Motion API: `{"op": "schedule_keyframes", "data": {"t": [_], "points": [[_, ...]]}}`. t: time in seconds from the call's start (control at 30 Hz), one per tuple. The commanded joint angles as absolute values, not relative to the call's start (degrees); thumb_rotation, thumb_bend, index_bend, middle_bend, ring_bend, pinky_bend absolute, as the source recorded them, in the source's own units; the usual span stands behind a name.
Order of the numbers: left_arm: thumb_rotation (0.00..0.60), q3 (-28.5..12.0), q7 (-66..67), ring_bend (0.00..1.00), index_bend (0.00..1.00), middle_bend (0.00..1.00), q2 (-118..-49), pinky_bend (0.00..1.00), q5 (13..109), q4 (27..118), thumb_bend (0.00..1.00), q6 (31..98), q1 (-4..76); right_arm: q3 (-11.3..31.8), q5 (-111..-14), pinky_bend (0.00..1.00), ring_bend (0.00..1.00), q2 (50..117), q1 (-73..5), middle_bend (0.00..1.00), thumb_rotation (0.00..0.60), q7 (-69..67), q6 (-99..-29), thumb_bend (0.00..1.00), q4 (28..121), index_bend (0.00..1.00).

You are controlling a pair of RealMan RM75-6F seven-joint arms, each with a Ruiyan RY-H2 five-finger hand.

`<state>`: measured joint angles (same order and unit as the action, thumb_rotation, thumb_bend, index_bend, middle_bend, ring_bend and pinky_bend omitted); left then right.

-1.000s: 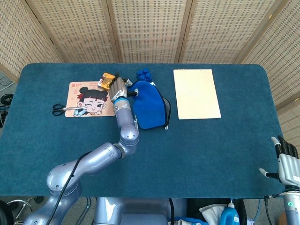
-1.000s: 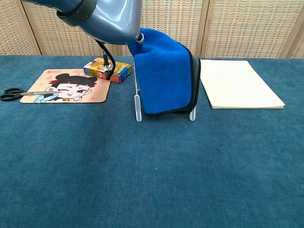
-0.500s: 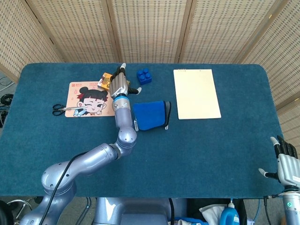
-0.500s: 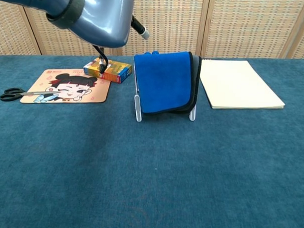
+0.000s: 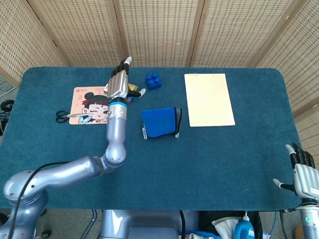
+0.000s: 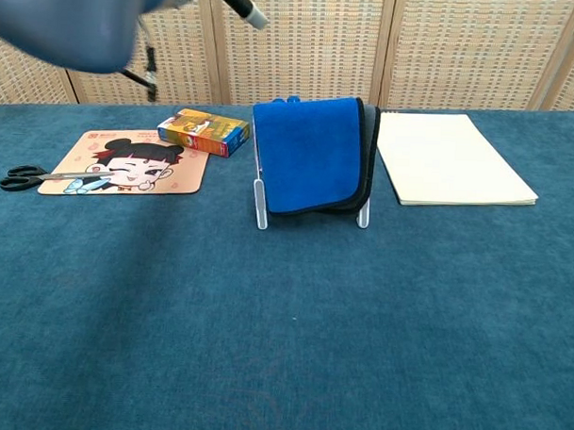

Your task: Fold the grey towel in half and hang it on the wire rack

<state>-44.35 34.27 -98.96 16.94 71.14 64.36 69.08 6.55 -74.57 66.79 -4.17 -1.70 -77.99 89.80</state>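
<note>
Scissors (image 6: 24,177) touch the cartoon mat (image 6: 128,162) — snack box (image 6: 203,132), blue brick (image 5: 153,80), notepad (image 6: 451,170) nearby.

The towel (image 6: 313,155) looks like soft, matt blue cloth. Matt teal fabric covers the bench (image 6: 292,328). The left arm (image 5: 65,172) has a smooth, glossy silver shell. The pad (image 6: 454,169) looks like matt cream paper.

Folded blue towel (image 6: 313,155) hangs draped over upright wire rack (image 6: 261,207).

Silver left arm extending from the lower left across the table, its forearm rising to the grey five-finger left hand (image 5: 119,82), fingers straight, apart and empty. Grey right hand (image 5: 302,172) at the lower right corner, fingers upright, spread, holding nothing.
</note>
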Motion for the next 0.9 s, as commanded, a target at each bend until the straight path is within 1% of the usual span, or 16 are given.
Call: {"op": "schedule_keyframes", "data": {"t": [0.03,0.07,0.1,0.27,0.33,0.4,0.53,0.63,0.8,0.9], "points": [[0.6,-35.7,29.4,0.0,0.0,0.0,-83.2,0.0,30.8,93.0,0.24,69.2,52.7,6.0,-76.3,0.0,0.0,66.4,-3.9,0.0,0.6,-1.9,-79.0,0.0,90.8,0.0],[0.6,-33.8,27.4,0.0,0.0,0.0,-79.4,0.0,34.4,97.6,0.24,69.7,48.6,5.8,-77.1,0.0,0.0,66.3,-3.8,0.0,0.6,-1.9,-79.4,0.0,91.2,0.0],[0.6,-32.5,25.3,0.0,0.0,0.0,-76.9,0.0,37.2,100.3,0.24,69.3,46.0,5.6,-77.4,0.0,0.0,66.2,-3.8,0.0,0.6,-1.9,-79.6,0.0,91.3,0.0],[0.6,-27.7,18.0,0.0,0.0,0.0,-69.9,0.0,47.5,105.4,0.24,70.4,37.5,5.3,-78.8,0.0,0.0,65.9,-3.6,0.0,0.6,-2.1,-80.5,0.0,92.1,0.0],[0.6,-25.3,14.4,0.0,0.0,0.0,-67.7,0.0,52.5,106.4,0.24,72.2,33.6,5.2,-79.5,0.0,0.0,65.8,-3.5,0.0,0.6,-2.2,-81.0,0.0,92.5,0.0],[0.6,-23.5,12.1,0.0,0.0,0.0,-66.4,0.0,55.7,106.9,0.24,73.6,31.1,5.0,-80.0,0.0,0.0,65.7,-3.4,0.0,0.6,-2.2,-81.3,0.0,92.8,0.0],[0.6,-18.6,6.5,0.0,0.0,0.0,-63.2,0.0,62.6,107.7,0.24,76.9,24.7,4.6,-81.4,0.0,0.0,65.5,-3.1,0.0,0.6,-2.0,-82.2,0.0,93.7,0.0],[0.6,-13.8,0.1,0.0,0.0,0.0,-61.3,0.0,70.8,106.5,0.24,79.8,19.7,4.2,-82.7,0.0,0.0,65.3,-2.9,0.0,0.6,-1.7,-83.2,0.0,94.5,0.0],[0.6,-6.7,-5.5,0.0,0.0,0.0,-60.4,0.0,82.2,102.9,0.24,85.6,13.5,3.9,-84.0,0.0,0.0,65.1,-2.4,0.0,0.6,-1.0,-84.7,0.0,95.6,0.0],[0.6,-3.4,-4.6,0.0,0.0,0.0,-61.3,0.0,86.6,101.2,0.24,90.1,9.8,4.0,-83.8,0.0,0.0,65.4,-2.0,0.0,0.6,0.5,-85.7,0.0,96.1,0.0]]}}
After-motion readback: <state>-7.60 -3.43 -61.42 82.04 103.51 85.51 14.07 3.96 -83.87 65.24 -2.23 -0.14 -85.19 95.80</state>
